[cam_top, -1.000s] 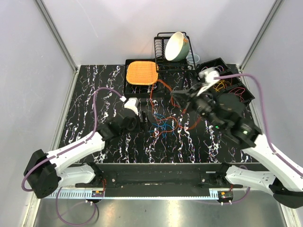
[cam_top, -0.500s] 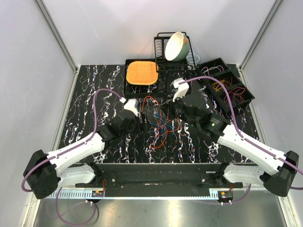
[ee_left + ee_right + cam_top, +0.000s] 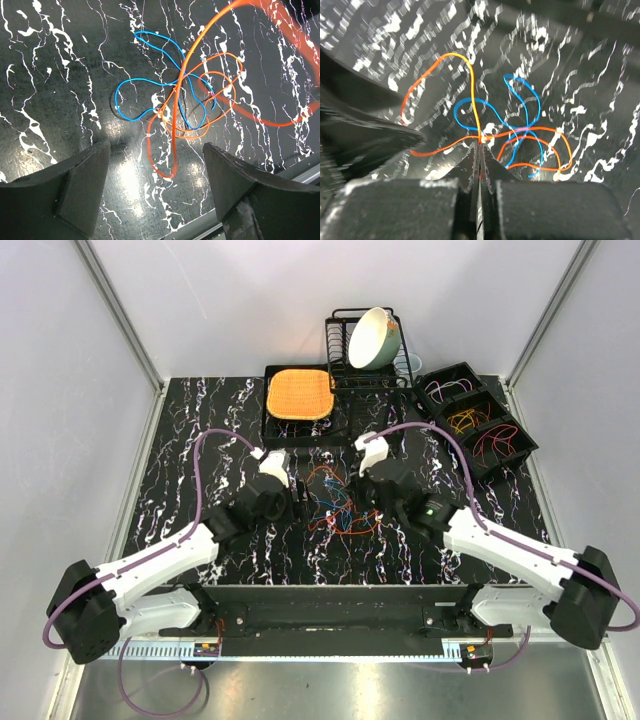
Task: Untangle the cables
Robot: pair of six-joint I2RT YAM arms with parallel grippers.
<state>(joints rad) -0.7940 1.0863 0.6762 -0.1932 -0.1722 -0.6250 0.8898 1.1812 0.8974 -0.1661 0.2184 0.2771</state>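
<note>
Cables (image 3: pixel 338 504): orange cable (image 3: pixel 174 115) and blue cable (image 3: pixel 116 100), loops interlaced, mid-table between our grippers.
Right gripper (image 3: pixel 479 150): pinched tight on the orange cable at a crossing.
Left gripper (image 3: pixel 156 157): spread wide, empty, over the tangle.
Best handling, we judge: raise orange slowly while the left pins blue.
Table (image 3: pixel 200 430): glossy black marble.
Room: pale walls, bins (image 3: pixel 455 400) far right.

We see the cables (image 3: pixel 335 502) lying in a red, orange and blue tangle on the marbled table (image 3: pixel 200 420). Our left gripper (image 3: pixel 293 502) sits just left of them and our right gripper (image 3: pixel 366 498) just right. Beyond them stand an orange pad (image 3: pixel 298 394), a dish rack (image 3: pixel 342 358) and a divided bin (image 3: pixel 466 402).
</note>
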